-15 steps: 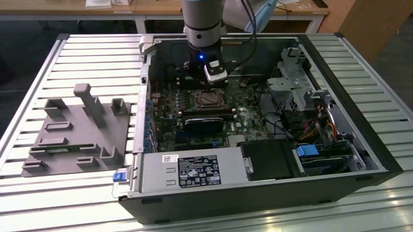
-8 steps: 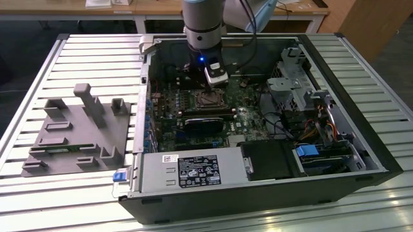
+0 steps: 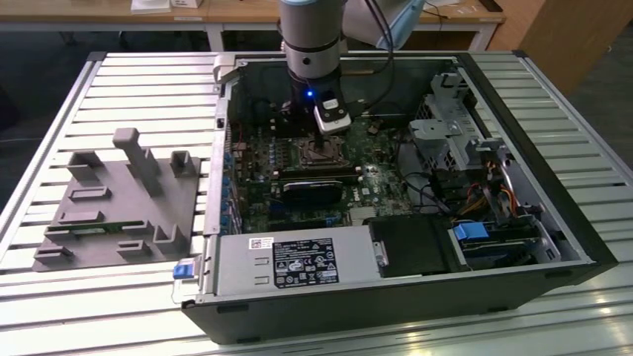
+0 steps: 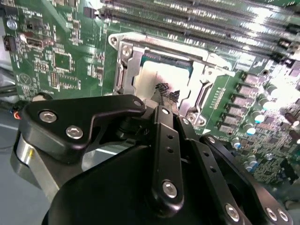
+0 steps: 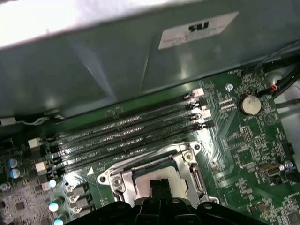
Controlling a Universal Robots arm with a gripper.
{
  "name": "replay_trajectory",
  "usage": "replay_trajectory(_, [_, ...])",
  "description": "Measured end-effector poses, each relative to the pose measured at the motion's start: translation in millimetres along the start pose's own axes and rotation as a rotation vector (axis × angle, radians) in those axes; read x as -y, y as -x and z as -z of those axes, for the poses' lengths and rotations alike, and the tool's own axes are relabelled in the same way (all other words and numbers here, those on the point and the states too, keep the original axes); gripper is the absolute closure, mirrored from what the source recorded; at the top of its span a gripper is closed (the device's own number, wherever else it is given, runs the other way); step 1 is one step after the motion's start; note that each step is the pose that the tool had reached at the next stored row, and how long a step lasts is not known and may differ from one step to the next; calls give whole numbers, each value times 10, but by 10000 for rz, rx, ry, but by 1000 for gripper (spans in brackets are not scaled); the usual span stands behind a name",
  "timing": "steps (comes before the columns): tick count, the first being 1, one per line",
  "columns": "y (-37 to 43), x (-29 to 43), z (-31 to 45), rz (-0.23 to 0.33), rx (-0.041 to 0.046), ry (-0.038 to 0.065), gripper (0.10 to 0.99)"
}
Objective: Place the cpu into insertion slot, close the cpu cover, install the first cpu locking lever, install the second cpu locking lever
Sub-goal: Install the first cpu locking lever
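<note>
In the exterior view my gripper [image 3: 319, 142] hangs low over the insertion slot [image 3: 319, 153] on the green circuit board, inside the open computer case. Both wrist views show the cpu [image 4: 147, 77], a dull silver square, lying flat in the slot [image 5: 140, 174]. The silver cpu cover [image 4: 125, 65] appears to lie down around it, its window framing the chip; the cover [image 5: 117, 180] also shows in the first wrist view. My black fingertips [image 4: 162, 89] are pressed together just over the chip's middle, with nothing between them. My gripper [image 5: 159, 186] looks shut there too.
Long black memory slots [image 5: 126, 133] run right beside the socket. The case wall [image 5: 117, 65] rises behind them. A grey power supply box [image 3: 292, 259] and drive cages [image 3: 455, 126] crowd the case. A grey fixture [image 3: 124, 200] sits on the slatted table at the exterior view's left.
</note>
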State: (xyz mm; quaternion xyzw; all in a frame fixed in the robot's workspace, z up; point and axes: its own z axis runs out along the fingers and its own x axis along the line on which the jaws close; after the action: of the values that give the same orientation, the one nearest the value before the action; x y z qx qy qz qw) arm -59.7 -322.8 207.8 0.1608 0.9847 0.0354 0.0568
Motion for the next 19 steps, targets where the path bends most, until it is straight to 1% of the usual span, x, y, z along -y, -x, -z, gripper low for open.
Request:
replay_trajectory(1, [0, 0, 0, 4, 5, -17, 984])
replay_trajectory(7, [0, 0, 0, 4, 7, -22, 984])
replay_trajectory(9, [1, -1, 9, 10, 24, -77, 984])
replay_trajectory(13, [8, -6, 72, 22, 52, -160, 984])
replay_trajectory(19, [18, -15, 173, 30, 72, -223, 984])
